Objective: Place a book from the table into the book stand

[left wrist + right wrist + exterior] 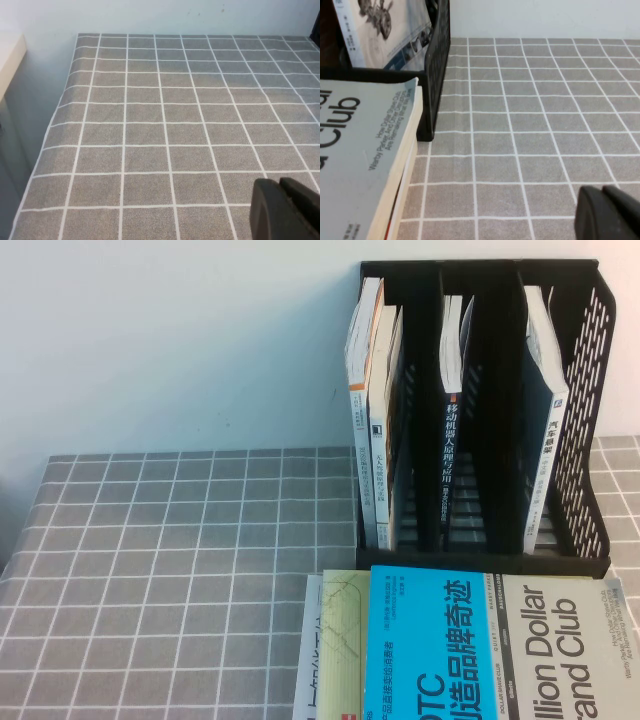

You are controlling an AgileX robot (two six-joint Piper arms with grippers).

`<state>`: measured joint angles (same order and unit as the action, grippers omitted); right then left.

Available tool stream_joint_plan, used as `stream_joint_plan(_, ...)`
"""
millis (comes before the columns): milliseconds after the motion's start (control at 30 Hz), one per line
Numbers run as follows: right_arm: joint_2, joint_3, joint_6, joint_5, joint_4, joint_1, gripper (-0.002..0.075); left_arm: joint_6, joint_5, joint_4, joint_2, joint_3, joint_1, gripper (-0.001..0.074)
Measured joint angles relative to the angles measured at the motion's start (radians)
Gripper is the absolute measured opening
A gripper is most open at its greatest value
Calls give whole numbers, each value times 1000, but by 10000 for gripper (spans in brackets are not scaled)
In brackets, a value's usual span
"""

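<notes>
The cyan and pale grey book lies flat on top of a stack at the table's front edge, just in front of the black book stand. Its grey half shows in the right wrist view beside the stand's wall. The stand holds several upright books in its three compartments. My left gripper is shut and empty above bare grey grid cloth. My right gripper is shut and empty above the cloth to the right of the stack. Neither gripper shows in the high view.
A yellow-green book and a white book lie under the cyan one, sticking out on its left. A pale wall rises behind the table. The table's left edge drops off in the left wrist view.
</notes>
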<state>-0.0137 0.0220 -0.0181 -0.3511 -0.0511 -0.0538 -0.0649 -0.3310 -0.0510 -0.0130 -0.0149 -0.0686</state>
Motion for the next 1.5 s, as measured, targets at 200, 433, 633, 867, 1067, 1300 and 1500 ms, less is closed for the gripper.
stream_joint_plan(200,0,0,-9,0,0,0,-3,0,0,0,0,0,0,-3)
stream_joint_plan(433,0,0,-17,0,0,0,-3,0,0,0,0,0,0,-3)
stream_joint_plan(633,0,0,-19,0,-2,0,-3,0,0,0,0,0,0,-3)
stream_joint_plan(867,0,0,-19,0,-2,0,-3,0,0,0,0,0,0,-3)
stream_joint_plan(1067,0,0,-19,0,-2,0,-3,0,0,0,0,0,0,-3)
stream_joint_plan(1300,0,0,-19,0,-2,0,-3,0,0,0,0,0,0,-3)
stream_joint_plan(1500,0,0,-19,0,-2,0,-3,0,0,0,0,0,0,-3)
